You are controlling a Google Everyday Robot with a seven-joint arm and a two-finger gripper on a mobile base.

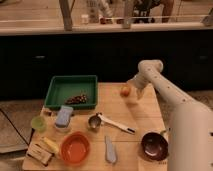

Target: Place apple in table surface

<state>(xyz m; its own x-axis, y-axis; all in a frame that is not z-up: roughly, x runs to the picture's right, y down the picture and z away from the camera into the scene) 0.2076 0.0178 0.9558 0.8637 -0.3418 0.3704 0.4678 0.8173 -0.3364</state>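
The apple (125, 90) is a small orange-red fruit at the far right part of the light wooden table surface (136, 116). It appears to rest on or just above the planks. My gripper (134, 90) is at the end of the white arm, right beside the apple on its right side, touching or nearly touching it.
A green tray (71, 90) with dark bits stands at the back left. An orange bowl (75, 148), a dark bowl (154, 145), a metal cup with a long spoon (105, 121), a blue sponge (64, 116), a green cup (38, 123) and a grey utensil (110, 150) fill the front.
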